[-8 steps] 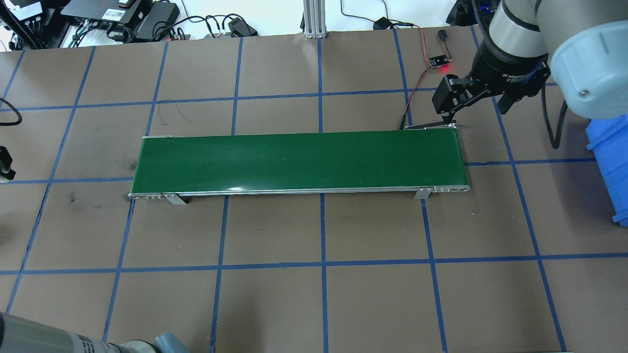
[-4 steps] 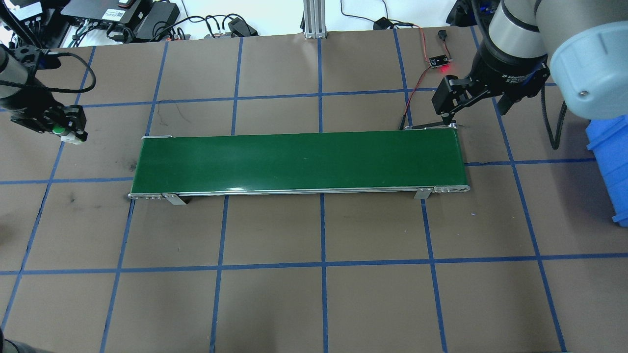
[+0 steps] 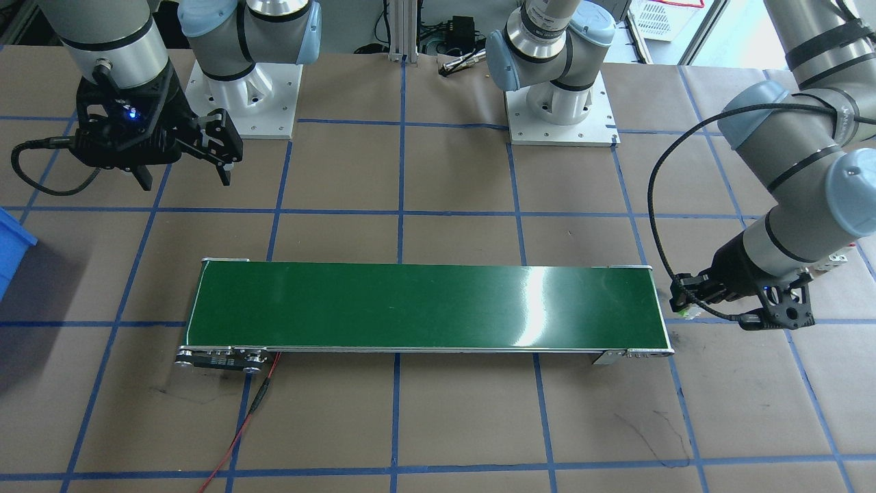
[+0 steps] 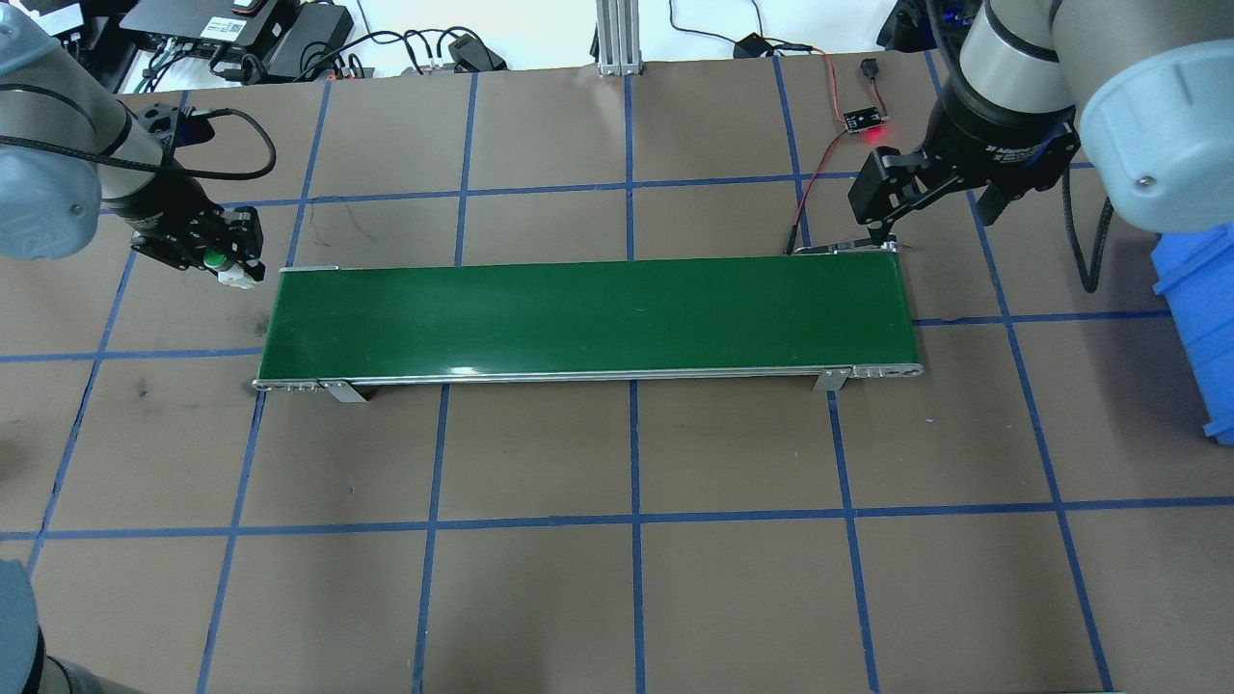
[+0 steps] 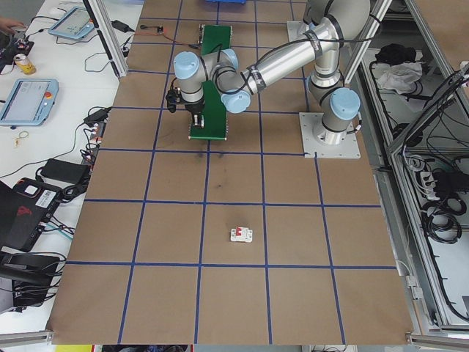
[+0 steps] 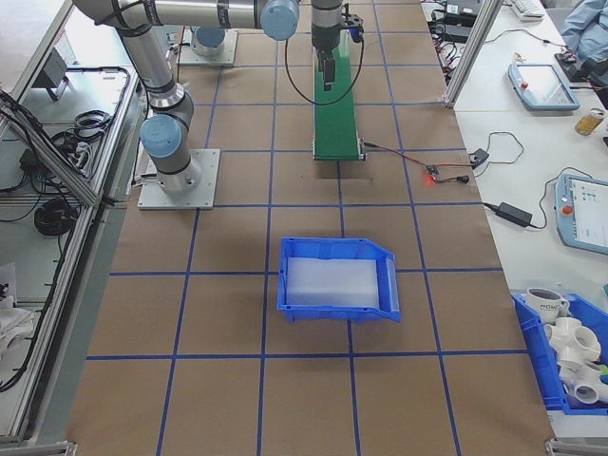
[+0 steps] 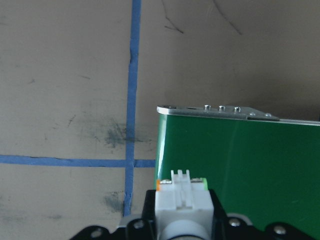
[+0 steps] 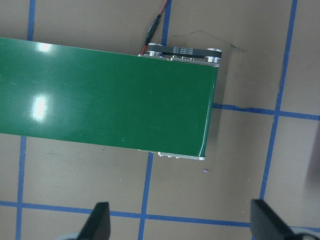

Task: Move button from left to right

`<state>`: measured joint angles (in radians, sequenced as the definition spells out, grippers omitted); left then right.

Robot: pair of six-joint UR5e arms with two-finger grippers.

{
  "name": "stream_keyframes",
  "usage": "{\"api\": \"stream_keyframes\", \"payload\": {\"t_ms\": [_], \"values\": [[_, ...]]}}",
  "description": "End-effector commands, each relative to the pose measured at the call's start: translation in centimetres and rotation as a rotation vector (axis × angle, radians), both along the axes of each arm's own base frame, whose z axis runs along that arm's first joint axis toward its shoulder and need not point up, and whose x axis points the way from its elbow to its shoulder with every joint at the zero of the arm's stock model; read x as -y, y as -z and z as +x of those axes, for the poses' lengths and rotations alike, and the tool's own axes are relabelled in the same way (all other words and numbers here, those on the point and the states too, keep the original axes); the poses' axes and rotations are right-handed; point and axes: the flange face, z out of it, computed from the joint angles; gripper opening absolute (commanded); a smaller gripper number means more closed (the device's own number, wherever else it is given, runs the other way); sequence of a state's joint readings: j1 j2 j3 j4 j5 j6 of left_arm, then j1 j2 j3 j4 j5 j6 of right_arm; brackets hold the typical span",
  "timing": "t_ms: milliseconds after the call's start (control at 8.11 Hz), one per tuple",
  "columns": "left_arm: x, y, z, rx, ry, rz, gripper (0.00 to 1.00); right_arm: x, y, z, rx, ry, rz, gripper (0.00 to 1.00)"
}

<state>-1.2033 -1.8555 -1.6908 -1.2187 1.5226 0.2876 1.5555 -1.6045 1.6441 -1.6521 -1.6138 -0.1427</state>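
The button (image 4: 214,259), with a green cap on a white body, is held in my left gripper (image 4: 229,265), which is shut on it just off the left end of the green conveyor belt (image 4: 588,318). The left wrist view shows the button's white body (image 7: 182,205) between the jaws, with the belt's end (image 7: 240,160) ahead. In the front-facing view the button (image 3: 691,313) peeks out of the left gripper (image 3: 686,301) beside the belt (image 3: 424,308). My right gripper (image 4: 933,207) hangs open and empty above the table behind the belt's right end (image 8: 105,95).
A blue bin (image 4: 1200,318) stands at the right edge. A small board with a red light (image 4: 865,120) and its wires lie behind the belt's right end. A white circuit breaker (image 5: 242,235) lies on the table far to the left.
My left arm has come in from the left edge, carrying the button rightward to the belt's left end. The right arm has not moved.
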Motion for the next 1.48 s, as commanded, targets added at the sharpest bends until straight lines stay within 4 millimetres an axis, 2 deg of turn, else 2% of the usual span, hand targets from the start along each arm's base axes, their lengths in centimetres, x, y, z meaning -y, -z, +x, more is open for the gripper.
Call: {"api": "stream_keyframes", "payload": {"t_ms": [0,123,740,864,987,1110,1357], "values": [[-0.7,3.2,-2.5,-0.023,-0.014,0.065,0.00,0.0,0.1,0.0,0.000,-0.002,0.002,1.00],[-1.1,4.4,-2.7,-0.026,-0.007,0.087,0.00,0.0,0.1,0.0,0.000,0.000,0.002,1.00],[-1.7,6.4,-2.7,-0.030,-0.010,0.133,0.00,0.1,0.2,0.0,-0.002,-0.012,0.005,1.00],[-1.6,6.3,-2.6,-0.028,-0.015,0.134,0.24,0.1,0.2,-0.1,-0.014,-0.013,0.006,1.00],[-2.0,6.2,-2.8,-0.038,-0.033,0.171,0.89,0.1,0.2,-0.2,-0.017,-0.015,0.006,1.00],[-2.7,5.2,-3.6,-0.043,-0.055,0.202,1.00,0.1,0.2,-0.2,-0.019,-0.015,0.006,1.00],[-4.0,1.8,-7.0,-0.037,-0.032,0.195,1.00,0.1,0.2,-0.2,-0.020,-0.015,0.006,1.00]]}}
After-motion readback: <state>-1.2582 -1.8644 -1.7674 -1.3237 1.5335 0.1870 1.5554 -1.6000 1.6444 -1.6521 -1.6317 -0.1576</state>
